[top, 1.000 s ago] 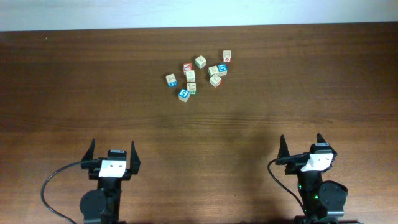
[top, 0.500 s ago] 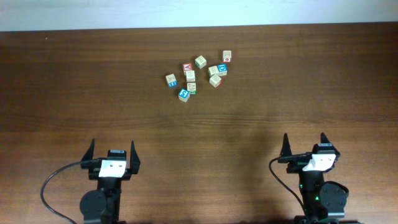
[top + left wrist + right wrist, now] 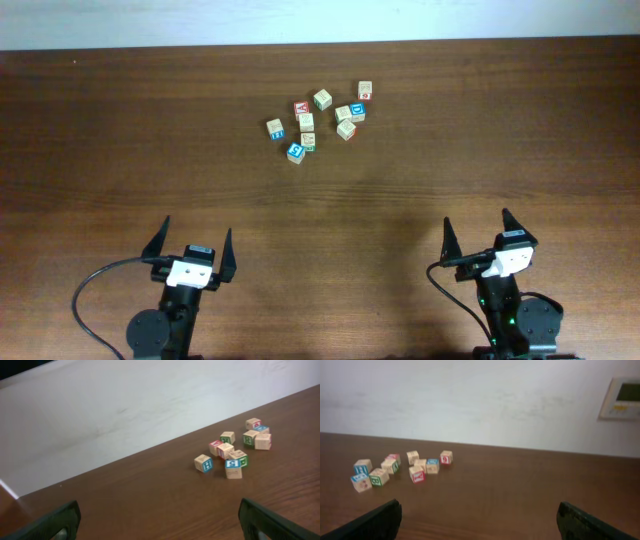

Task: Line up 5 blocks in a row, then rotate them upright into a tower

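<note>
The left tool [image 3: 197,233] and right tool [image 3: 476,220] stood spread wide, holding nothing, well above the desk [image 3: 120,150], seemingly poised for a first reach. The blocks [image 3: 318,122] lay clustered well ahead of both, between their lines, none yet gripped.

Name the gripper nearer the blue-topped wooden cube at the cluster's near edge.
Left. The left gripper sits toward the robot, left of the blue-topped wooden cube; the right gripper is farther, to its right.

We are finding print on the blocks [image 3: 306,121] too small to read overhead, while wrist-view edges are cropping the left gripper [image 3: 159,507] and right gripper [image 3: 479,507].
</note>
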Robot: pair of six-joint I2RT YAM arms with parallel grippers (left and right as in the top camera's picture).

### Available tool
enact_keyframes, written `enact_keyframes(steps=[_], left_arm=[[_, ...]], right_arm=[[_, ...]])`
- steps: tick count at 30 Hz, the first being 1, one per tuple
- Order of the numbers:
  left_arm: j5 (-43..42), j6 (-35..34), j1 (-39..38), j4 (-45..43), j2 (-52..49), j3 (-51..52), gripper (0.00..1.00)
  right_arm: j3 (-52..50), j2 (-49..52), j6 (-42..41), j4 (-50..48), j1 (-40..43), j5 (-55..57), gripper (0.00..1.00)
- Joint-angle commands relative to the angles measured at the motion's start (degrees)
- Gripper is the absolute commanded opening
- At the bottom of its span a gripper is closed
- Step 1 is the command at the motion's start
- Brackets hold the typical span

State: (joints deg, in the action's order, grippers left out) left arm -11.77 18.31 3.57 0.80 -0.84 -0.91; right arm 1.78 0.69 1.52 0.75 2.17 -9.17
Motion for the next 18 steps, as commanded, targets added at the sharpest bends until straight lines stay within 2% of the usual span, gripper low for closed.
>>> enact_keyframes(steps=[1,7,13,18], left_arm=[[-2.64,0.63,0.35,-0.11,-0.15,-1.11,0.99],[-6.8,0.66,0.35,-0.13,-3.91,-4.42,0.99],[-8.92,0.66,0.35,0.22,-12.39,-12.0,0.99],[-10.16,0.66,0.35,3.43,-21.31,-20.09,0.99]], right_arm=[[4.59,0.42,0.0,-0.57,0.48,-1.86,0.98],[10.91,6.01,0.09,-0.57,0.48,-3.34,0.98],[21.14,18.51,1.7,1.09,0.48,-7.26,0.98],[31.32,30.01,1.73,7.08,0.48,-11.3,0.98]])
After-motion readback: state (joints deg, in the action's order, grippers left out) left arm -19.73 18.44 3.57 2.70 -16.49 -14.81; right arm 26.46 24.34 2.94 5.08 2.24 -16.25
